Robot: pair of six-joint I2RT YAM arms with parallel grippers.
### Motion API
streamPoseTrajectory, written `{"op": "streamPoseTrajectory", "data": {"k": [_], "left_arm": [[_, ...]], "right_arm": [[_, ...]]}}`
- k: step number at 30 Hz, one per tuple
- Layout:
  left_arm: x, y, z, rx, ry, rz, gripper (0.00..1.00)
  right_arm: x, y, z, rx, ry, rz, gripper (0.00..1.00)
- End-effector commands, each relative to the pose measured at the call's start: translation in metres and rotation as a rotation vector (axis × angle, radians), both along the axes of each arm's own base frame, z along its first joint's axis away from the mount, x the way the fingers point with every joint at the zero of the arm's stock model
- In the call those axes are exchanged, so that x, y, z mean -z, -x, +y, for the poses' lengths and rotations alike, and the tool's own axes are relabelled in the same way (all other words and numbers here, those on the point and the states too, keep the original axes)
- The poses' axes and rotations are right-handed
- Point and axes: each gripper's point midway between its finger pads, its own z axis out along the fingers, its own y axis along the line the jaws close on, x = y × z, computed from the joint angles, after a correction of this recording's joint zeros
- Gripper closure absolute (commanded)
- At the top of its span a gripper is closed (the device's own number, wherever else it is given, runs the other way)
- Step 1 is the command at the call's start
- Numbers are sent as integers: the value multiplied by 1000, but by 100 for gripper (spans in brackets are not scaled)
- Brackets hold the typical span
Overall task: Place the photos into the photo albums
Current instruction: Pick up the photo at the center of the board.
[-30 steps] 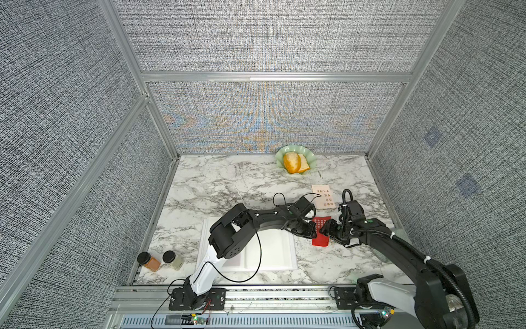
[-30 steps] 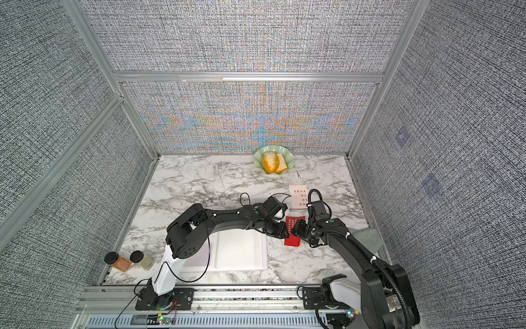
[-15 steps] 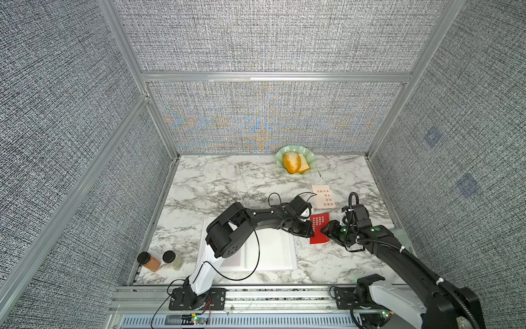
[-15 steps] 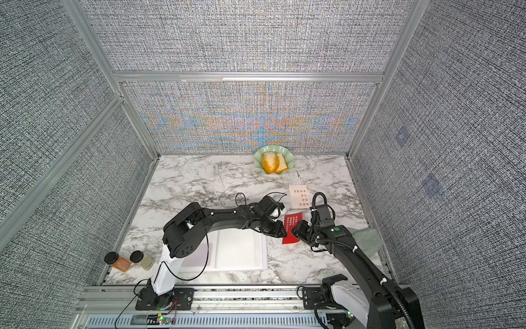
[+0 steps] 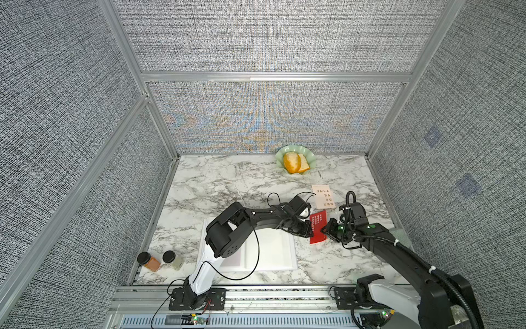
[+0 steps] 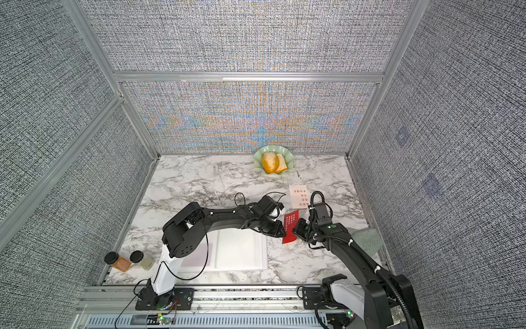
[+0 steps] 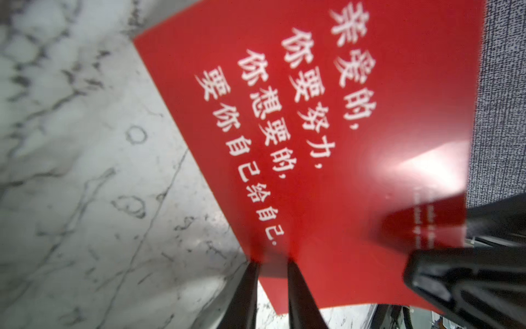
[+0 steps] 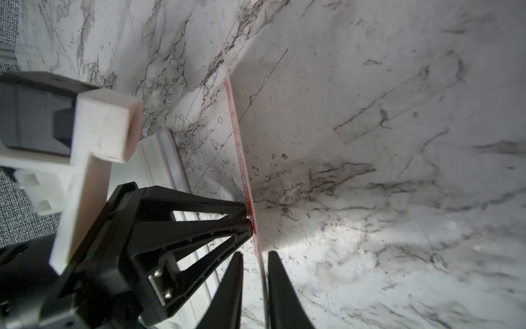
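One red photo (image 5: 318,228) (image 6: 291,228) with white characters hangs tilted above the marble, right of the photo album. My left gripper (image 5: 310,232) (image 7: 270,263) is shut on its left edge. From the other side my right gripper (image 5: 325,229) (image 8: 254,256) is shut on its right edge, and the red photo (image 8: 239,142) runs edge-on between those fingers. Behind them a cream photo (image 5: 323,196) (image 6: 299,196) with red-brown characters lies flat. The photo album (image 5: 270,253) (image 6: 242,250) lies open on white pages, partly under the left arm.
A green dish (image 5: 310,156) with bread stands at the back wall. Two black-lidded jars (image 5: 148,260) (image 5: 172,259) sit at the front left corner. A green cloth (image 6: 367,239) lies at the right edge. Mesh walls close three sides.
My right jaws have narrowed from well apart onto the red photo's right edge. The left gripper has kept its hold, and the photo now stands steeper off the marble.
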Motion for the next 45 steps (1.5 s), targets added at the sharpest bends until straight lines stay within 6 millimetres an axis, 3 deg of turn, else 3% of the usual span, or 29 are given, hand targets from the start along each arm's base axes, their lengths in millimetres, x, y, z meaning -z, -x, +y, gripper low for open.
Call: {"op": "streamPoseTrajectory", "data": {"k": [1,7,15,21,28,34,39,45], "left_arm": [[21,4,26,-28,-122,27,77],[18,2,28,-37,-112,28,77],[5,-5,29,-46,-88,15,77],[-32,-19,35,-71,-10,-30,72],[-67,-42,62,-137,54,-74,66],[-90,-58,92,-183,148,-89,61],[-111,-59,111,-172,308,-74,51],[-151,-49,125,-121,496,-113,49]], "right_arm": [[-7,-8,7,-20,-31,-35,86],[-13,-8,9,-32,-42,-55,100],[-32,-9,10,-54,-49,-112,100],[-51,-10,10,-72,-45,-159,100],[-64,-11,18,-96,-92,-187,100],[-92,-12,46,-202,-243,-264,100],[-119,-8,73,-322,-355,-338,100],[-134,-5,98,-420,-439,-368,100]]}}
